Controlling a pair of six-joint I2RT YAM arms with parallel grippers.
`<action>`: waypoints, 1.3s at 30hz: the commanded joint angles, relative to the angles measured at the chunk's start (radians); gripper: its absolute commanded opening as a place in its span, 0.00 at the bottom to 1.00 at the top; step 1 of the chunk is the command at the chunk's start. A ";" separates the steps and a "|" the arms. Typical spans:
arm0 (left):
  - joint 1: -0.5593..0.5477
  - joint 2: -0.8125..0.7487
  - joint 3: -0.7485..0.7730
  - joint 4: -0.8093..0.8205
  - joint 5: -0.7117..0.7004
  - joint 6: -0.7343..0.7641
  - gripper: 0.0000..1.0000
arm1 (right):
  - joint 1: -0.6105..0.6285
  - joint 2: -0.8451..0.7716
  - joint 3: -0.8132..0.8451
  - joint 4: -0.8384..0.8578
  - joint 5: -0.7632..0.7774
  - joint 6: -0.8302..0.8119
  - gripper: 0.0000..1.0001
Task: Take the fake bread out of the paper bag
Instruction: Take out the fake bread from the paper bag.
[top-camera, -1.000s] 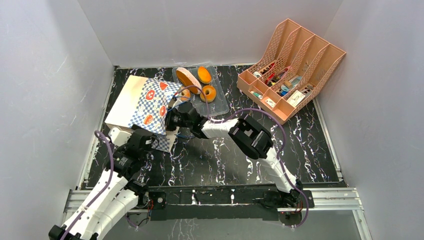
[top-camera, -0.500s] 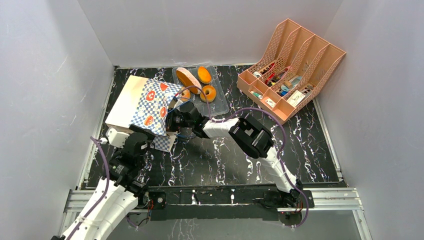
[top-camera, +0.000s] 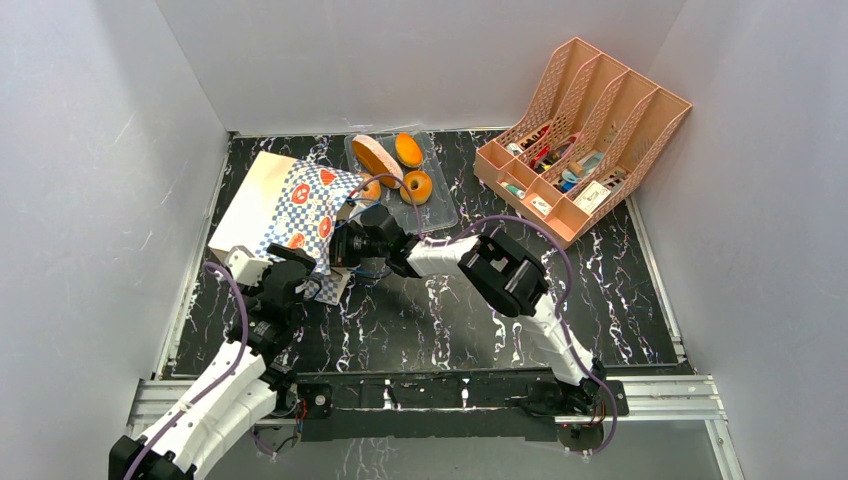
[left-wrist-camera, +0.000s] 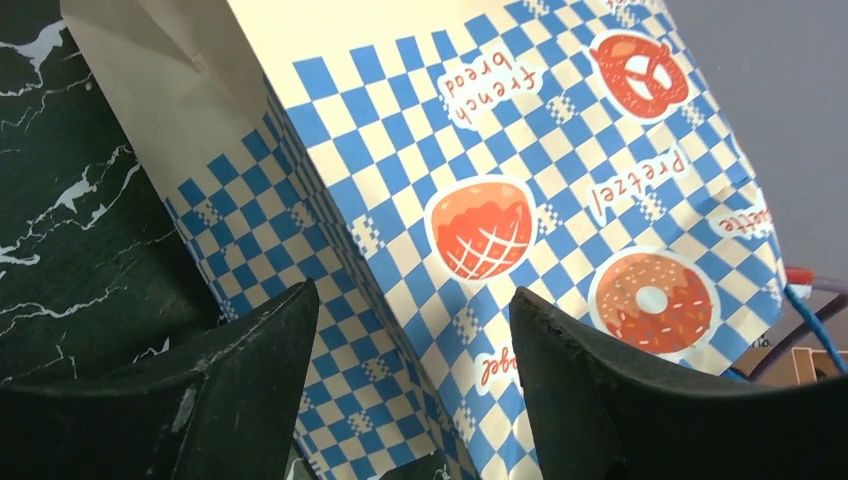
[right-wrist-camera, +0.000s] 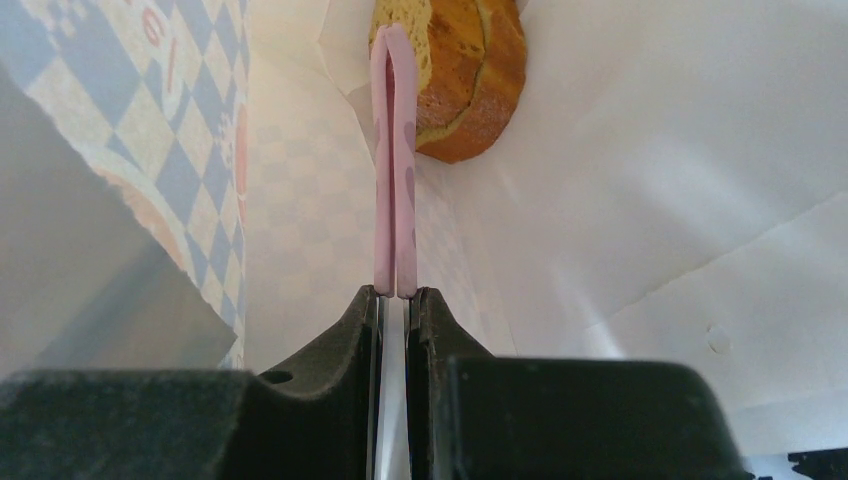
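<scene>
Kraft paper bag (top-camera: 285, 200): it lies on its side at the back left of the black marbled tabletop (top-camera: 420, 320). The blue-checkered face is up and the mouth is turned toward the clear tray (top-camera: 443, 215).
My left tool (left-wrist-camera: 412, 300): I see it wide open, holding nothing. Its two fingers sit either side of a checkered side fold of the bag at the near end. I cannot tell whether they touch the paper.
My right tool (right-wrist-camera: 393, 292): it is reached into the bag's mouth with the jaws all but closed, pinching a thin pink strip (right-wrist-camera: 393, 160) seen edge-on.
Inside the bag: one golden-brown piece of fake bread (right-wrist-camera: 470, 70) sits deep against the white lining, touching the far end of the strip.
On the tray: several orange pastries (top-camera: 418, 185) lie just beside the bag's mouth, one of them a ring.
Pink lattice organizer (top-camera: 640, 140): it stands at the back right, well apart from both tools.
</scene>
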 joint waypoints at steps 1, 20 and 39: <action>-0.006 -0.002 -0.033 0.151 -0.105 0.048 0.64 | -0.003 -0.088 -0.019 0.051 -0.025 -0.014 0.00; -0.006 -0.004 -0.043 0.292 -0.069 0.271 0.00 | -0.026 -0.179 -0.169 0.078 -0.043 -0.046 0.00; -0.005 -0.164 0.097 0.215 0.028 0.523 0.00 | 0.023 -0.260 -0.295 0.206 0.044 0.035 0.00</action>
